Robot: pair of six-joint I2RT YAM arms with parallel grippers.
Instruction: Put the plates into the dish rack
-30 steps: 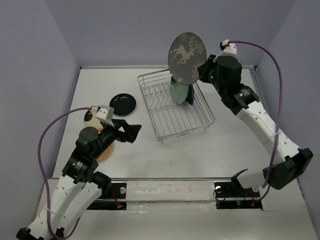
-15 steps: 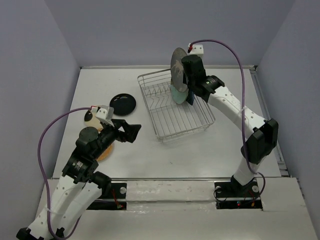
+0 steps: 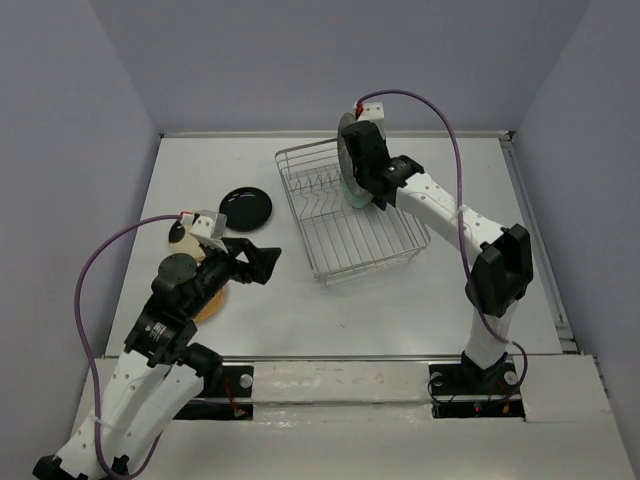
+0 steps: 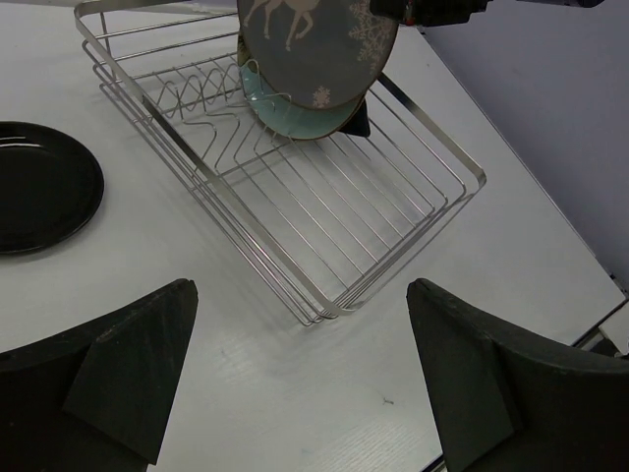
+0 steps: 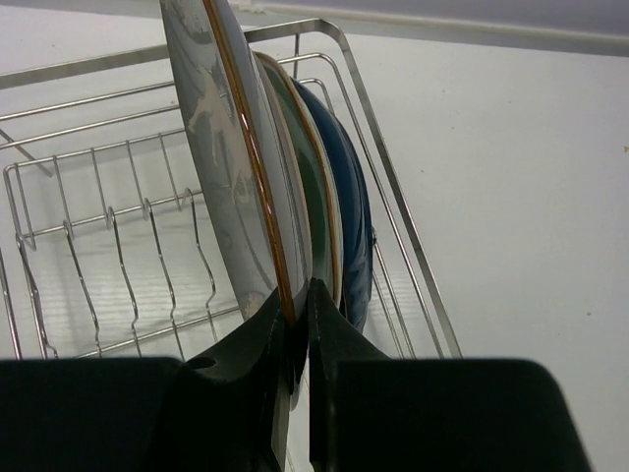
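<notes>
Two plates (image 4: 295,113) stand at the dish rack's (image 3: 360,240) far end; your right gripper (image 5: 295,324) pinches the grey deer plate (image 4: 314,44) just beside them. Seat it between tines (image 5: 147,226), then release. Left gripper (image 4: 298,290) hangs spread, empty.

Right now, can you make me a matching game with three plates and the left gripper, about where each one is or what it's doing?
Things:
1. grey deer plate
2. black plate
3. dark blue plate
4. left gripper

Places or states:
A. open, holding nothing
B. flat on the table, outside the dish rack
C. pinched by the right gripper
D. upright in the rack, not held, next to the teal plate

Pairs: 1-C, 2-B, 3-D, 4-A.
</notes>
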